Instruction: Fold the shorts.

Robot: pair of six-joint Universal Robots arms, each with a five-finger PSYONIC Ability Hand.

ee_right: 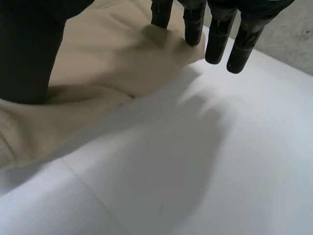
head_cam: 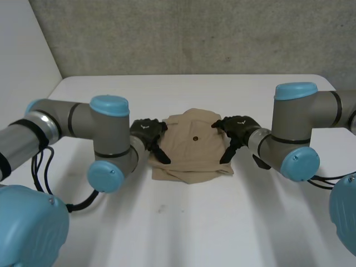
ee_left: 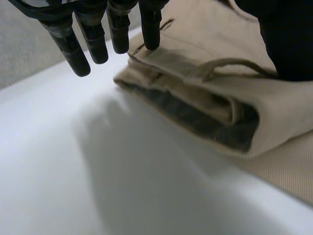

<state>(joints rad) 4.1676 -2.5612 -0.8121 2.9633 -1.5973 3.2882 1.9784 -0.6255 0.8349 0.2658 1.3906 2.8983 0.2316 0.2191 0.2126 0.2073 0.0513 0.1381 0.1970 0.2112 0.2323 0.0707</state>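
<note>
Looking at this one, I'd say the folding itself is basically done and we're at the press-flat-and-let-go stage. The shorts [head_cam: 193, 146] are a compact tan bundle on the white table [head_cam: 178, 222], several layers deep. The left wrist view shows a rolled fold with a darker inner layer peeking out.

The left hand [head_cam: 146, 132] sits at the shorts' left edge and the right hand [head_cam: 238, 128] at the shorts' right edge, so the bundle is bracketed between them.

- **Left fingers** [ee_left: 150, 29]: straight and slightly spread. One tip touches the shorts' edge and the others hang just off it. The thumb [ee_left: 288, 39] rests on top of the cloth further in. Nothing looks gripped.
- **Right fingers** [ee_right: 193, 24]: also straight. A couple of tips are on the shorts' corner and the others are just past it. The thumb [ee_right: 29, 49] is on top of the shorts, with no pinch that I can see.

For the next move, my guess is that both hands need to lift straight up off the shorts, not sideways, so the top layer doesn't get dragged open. The lower layer sticks out a bit at the shorts' near edge, so a small nudge to square it up might be worth doing first.
</note>
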